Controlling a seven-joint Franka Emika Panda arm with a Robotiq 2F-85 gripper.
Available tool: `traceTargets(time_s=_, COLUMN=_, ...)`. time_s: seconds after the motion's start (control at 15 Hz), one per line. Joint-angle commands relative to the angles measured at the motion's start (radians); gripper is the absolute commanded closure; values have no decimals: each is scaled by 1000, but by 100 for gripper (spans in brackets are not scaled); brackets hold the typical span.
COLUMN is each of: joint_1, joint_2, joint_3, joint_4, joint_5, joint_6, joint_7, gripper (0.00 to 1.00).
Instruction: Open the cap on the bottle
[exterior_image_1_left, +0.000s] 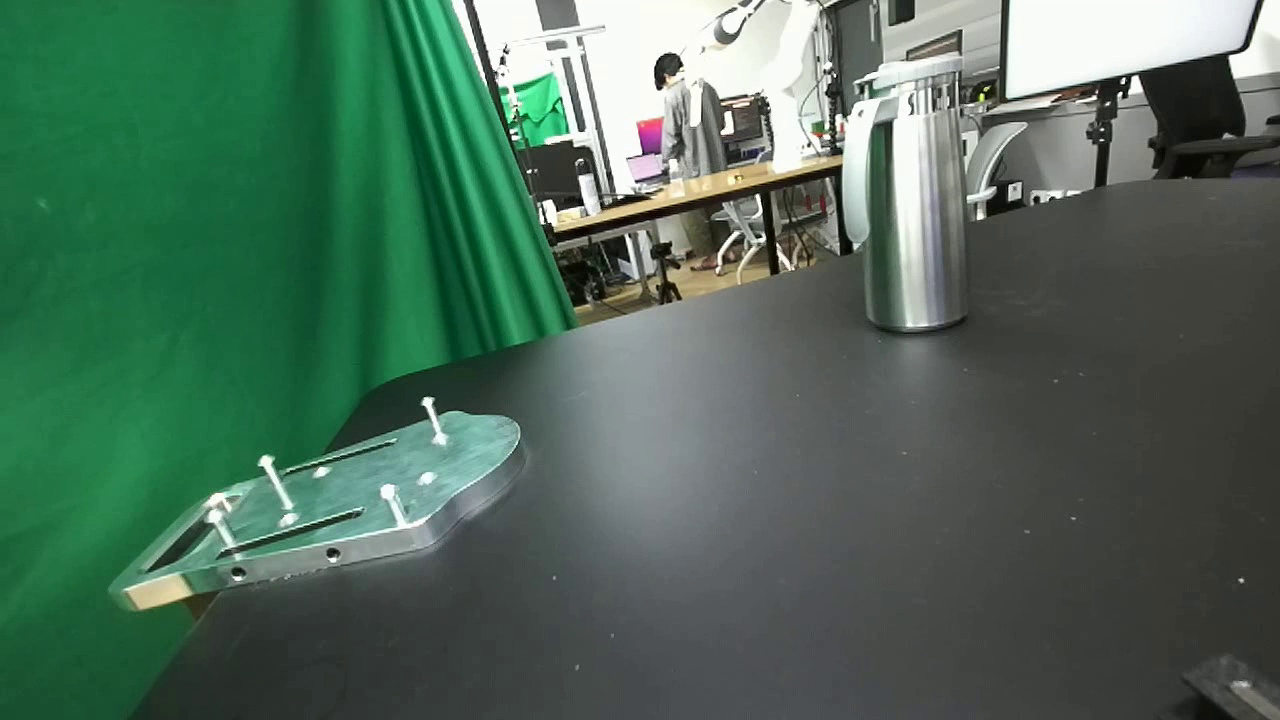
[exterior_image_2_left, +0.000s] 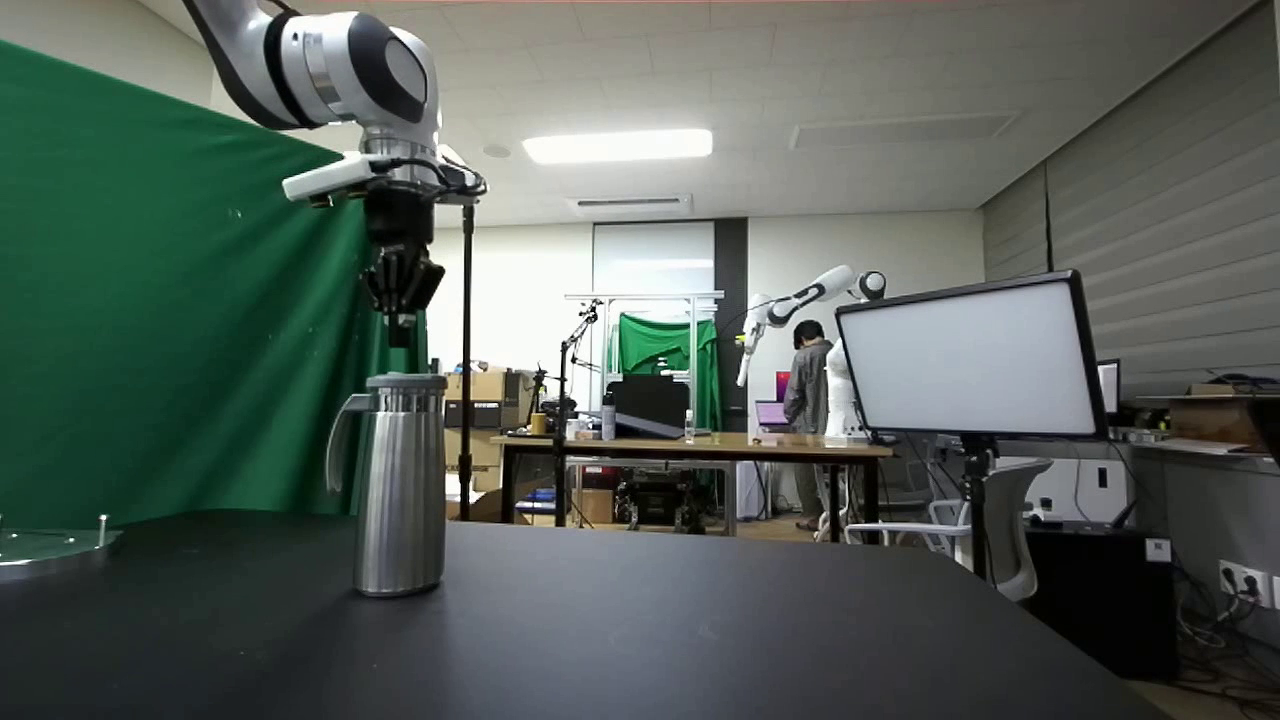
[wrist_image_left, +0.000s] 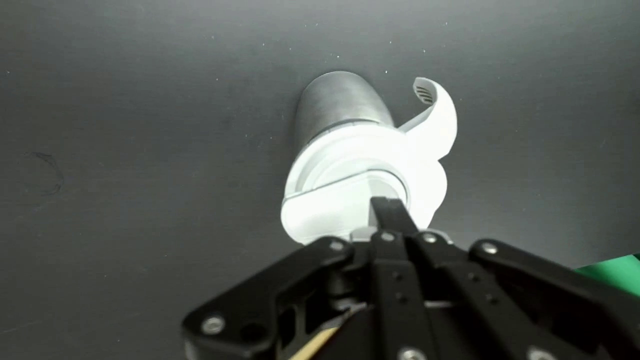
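Observation:
The bottle (exterior_image_1_left: 918, 225) stands upright on the black table; it is silver steel with a pale grey handle. It also shows in an exterior view (exterior_image_2_left: 400, 510) and, from above, in the wrist view (wrist_image_left: 342, 97). The cap (exterior_image_1_left: 915, 70) sits on its top, also in an exterior view (exterior_image_2_left: 405, 381); in the wrist view the cap (wrist_image_left: 330, 207) looks bright white. My gripper (exterior_image_2_left: 401, 330) points down just above the cap, with a small gap, and its fingers are together with nothing between them. In the wrist view the fingertips (wrist_image_left: 392, 212) hide part of the cap.
A flat greenish plate with pegs (exterior_image_1_left: 400, 470) lies at the table's edge by a green curtain (exterior_image_1_left: 250, 200). The black table (exterior_image_1_left: 750, 480) has a curved edge. A lit panel on a stand (exterior_image_2_left: 970, 360) and a far wooden table (exterior_image_2_left: 690, 447) stand behind.

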Motion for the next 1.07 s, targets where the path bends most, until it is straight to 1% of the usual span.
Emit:
traceTargets(time_s=0.0, joint_1=21, joint_2=11, joint_3=-19, joint_4=-9, joint_5=5, joint_6=15, joint_7=34, gripper=100)
traceTargets(time_s=0.6, joint_1=33, joint_2=43, joint_3=-25, joint_4=-57, joint_5=9, joint_6=87, joint_7=30, gripper=100)
traceTargets(time_s=0.8, joint_1=34, joint_2=39, joint_3=-28, joint_4=-62, joint_5=7, joint_6=84, joint_7=30, gripper=100)
traceTargets(time_s=1.0, joint_1=34, joint_2=16, joint_3=-29, joint_4=-47, joint_5=7, joint_6=42, joint_7=17, gripper=100)
